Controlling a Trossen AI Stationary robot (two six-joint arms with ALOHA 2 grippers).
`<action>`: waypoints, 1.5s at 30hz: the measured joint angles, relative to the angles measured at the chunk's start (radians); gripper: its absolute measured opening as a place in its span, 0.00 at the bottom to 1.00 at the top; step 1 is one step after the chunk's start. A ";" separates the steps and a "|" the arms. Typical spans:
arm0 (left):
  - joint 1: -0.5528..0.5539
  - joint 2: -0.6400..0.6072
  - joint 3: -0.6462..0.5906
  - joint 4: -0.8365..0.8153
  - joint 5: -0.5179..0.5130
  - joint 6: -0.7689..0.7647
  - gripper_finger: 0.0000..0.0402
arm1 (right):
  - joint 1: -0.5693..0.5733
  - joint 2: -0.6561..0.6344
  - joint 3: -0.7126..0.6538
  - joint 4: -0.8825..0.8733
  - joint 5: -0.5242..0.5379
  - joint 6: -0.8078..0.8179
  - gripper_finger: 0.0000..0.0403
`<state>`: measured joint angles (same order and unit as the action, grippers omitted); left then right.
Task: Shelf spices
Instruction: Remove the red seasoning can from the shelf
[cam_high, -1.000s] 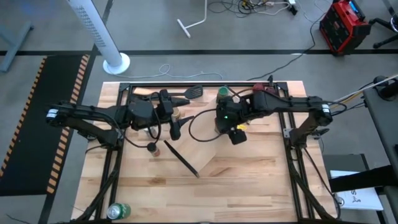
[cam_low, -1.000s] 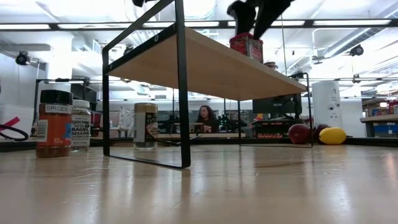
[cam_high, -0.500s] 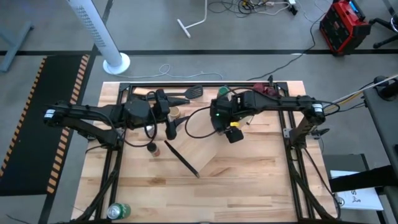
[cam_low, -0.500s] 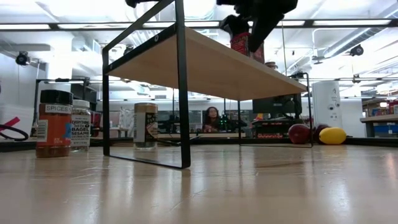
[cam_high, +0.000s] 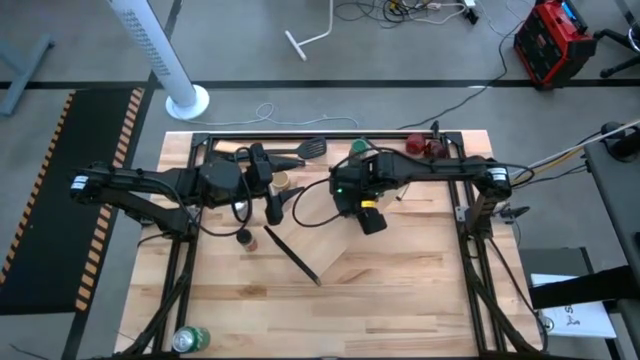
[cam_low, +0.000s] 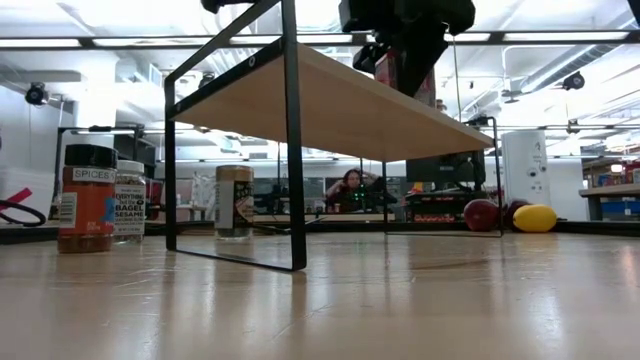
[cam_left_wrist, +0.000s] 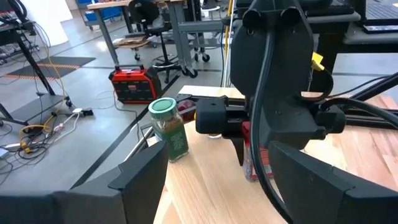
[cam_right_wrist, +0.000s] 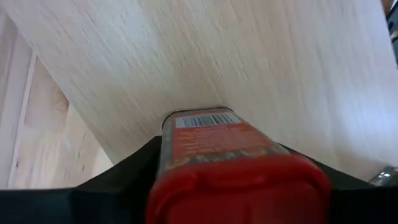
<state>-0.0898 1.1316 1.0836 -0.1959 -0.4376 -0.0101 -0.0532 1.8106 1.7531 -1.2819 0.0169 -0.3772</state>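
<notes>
My right pincer held the red square tin tight over the shelf; the left pincer was wide open.

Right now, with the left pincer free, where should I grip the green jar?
Probably around the green jar's round body, just under the cap, with the open left pincer coming in level over the shelf. The jar stands upright and faces that pincer unobstructed. The right pincer, shut on the red tin, crowds its other side.
</notes>
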 joint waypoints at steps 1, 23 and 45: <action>0.000 0.000 0.000 0.000 0.000 0.000 0.66 | 0.000 0.001 0.000 -0.001 0.000 0.007 0.52; 0.000 -0.006 0.000 -0.056 0.002 -0.007 0.62 | 0.237 -0.122 0.125 -0.164 -0.046 0.405 0.43; -0.040 -0.087 0.000 0.004 0.089 -0.052 0.56 | 0.529 -0.142 -0.476 0.518 0.063 0.983 0.44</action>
<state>-0.1300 1.0444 1.0840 -0.1915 -0.3482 -0.0616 0.4763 1.6688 1.2771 -0.7635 0.0797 0.6061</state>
